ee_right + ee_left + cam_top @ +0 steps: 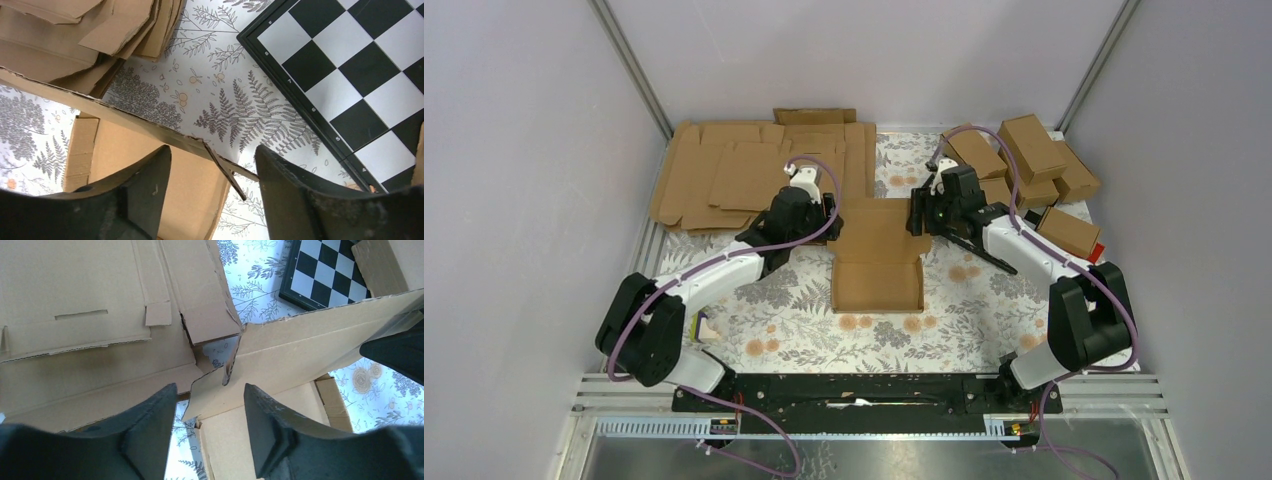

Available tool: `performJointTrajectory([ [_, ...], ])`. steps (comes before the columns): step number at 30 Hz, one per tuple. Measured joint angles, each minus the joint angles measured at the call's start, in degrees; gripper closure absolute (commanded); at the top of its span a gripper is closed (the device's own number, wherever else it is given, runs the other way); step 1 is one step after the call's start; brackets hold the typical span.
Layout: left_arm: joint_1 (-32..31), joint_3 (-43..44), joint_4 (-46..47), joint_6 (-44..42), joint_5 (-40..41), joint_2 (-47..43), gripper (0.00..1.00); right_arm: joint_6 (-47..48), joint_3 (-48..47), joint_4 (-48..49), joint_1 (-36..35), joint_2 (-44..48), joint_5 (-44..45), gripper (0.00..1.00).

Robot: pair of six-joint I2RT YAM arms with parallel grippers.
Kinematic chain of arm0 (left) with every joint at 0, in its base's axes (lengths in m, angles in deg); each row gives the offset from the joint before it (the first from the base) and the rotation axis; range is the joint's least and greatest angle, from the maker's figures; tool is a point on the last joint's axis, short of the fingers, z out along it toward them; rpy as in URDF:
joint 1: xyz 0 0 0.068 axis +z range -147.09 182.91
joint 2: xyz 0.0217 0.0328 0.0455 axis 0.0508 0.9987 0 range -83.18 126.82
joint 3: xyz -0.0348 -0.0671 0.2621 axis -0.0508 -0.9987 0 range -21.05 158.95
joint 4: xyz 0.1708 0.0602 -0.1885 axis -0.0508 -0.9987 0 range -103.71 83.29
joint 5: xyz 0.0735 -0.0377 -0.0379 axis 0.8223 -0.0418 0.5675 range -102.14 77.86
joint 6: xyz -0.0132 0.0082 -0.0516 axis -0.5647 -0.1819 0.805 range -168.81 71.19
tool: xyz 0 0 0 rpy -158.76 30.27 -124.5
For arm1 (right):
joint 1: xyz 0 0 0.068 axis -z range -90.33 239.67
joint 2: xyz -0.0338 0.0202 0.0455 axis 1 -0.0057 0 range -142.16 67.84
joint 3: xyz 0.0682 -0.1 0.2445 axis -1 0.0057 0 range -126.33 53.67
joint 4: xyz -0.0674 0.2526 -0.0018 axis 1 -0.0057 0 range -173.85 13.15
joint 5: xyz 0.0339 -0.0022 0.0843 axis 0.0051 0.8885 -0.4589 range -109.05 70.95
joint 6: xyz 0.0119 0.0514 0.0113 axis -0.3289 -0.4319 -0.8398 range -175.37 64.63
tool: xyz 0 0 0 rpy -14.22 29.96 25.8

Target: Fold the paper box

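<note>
The paper box lies part-folded at the middle of the floral mat, its near side walls raised and its far panel lifted between the two arms. My left gripper is at the panel's left corner. In the left wrist view the left gripper stands open, with the box's corner flap in the gap and touching neither finger. My right gripper is at the right corner. In the right wrist view the right gripper is open around the box's thin corner tabs; one tab's tip reaches the right finger.
A pile of flat cardboard blanks lies at the back left, close behind the left gripper. Several finished cartons sit at the back right. A black-and-white checkerboard lies on the mat just beyond the right gripper. Grey walls enclose the table.
</note>
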Motion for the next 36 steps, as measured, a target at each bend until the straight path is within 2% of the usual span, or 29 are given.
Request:
performJointTrajectory([
  [3,0.0,0.0,-0.1,-0.4,-0.6,0.4,0.72,0.0,0.0,-0.2,0.0,0.0,0.0,0.59],
  [5,0.0,0.2,-0.6,-0.4,-0.9,0.8,0.79,0.0,0.0,-0.3,0.1,0.1,0.0,0.65],
  [8,0.0,1.5,-1.6,-0.6,-1.3,2.1,0.83,-0.3,0.0,-0.4,0.1,0.2,0.0,0.71],
  [17,-0.1,2.4,-2.2,-0.5,-2.3,3.1,1.00,-0.8,0.0,-1.8,0.1,0.5,-0.1,1.00],
  [20,-0.9,2.6,-2.2,-0.7,-1.8,3.1,1.00,-1.2,0.0,-2.6,-0.3,1.1,0.7,1.00],
  [28,-4.6,3.3,-1.3,-2.6,5.7,3.0,1.00,-2.2,0.9,-3.1,-5.6,6.7,13.3,1.00],
  [32,-5.2,2.8,4.0,-2.6,7.5,2.8,1.00,-3.8,3.9,0.5,-6.3,10.0,17.1,1.00],
  [36,-6.6,-3.0,13.7,-2.7,9.4,0.5,1.00,-5.0,7.8,6.4,-6.7,12.1,20.0,1.00],
])
